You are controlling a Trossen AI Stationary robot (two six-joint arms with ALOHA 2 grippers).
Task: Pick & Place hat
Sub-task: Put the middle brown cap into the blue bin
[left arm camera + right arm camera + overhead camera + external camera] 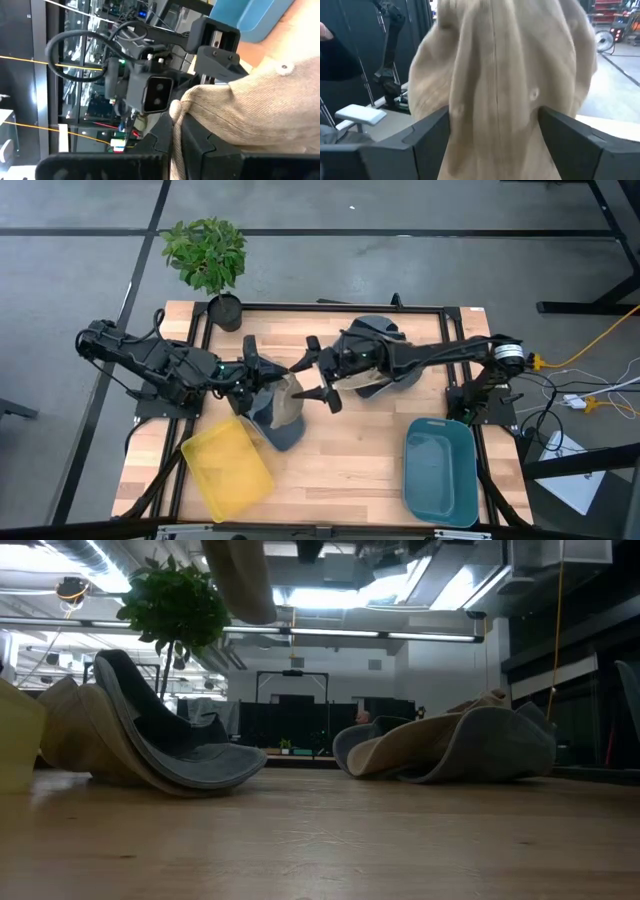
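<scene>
Tan cloth of the hat (495,75) filled the right wrist view, between the wide-spread fingers of the right claw (315,375). Going from the left, the left claw (262,376) was clenched on this hat (278,410), beside the yellow bin (226,468). Placing was not yet done, I judged. A second hat (380,350) lay on the desk (340,470), under the right arm.
</scene>
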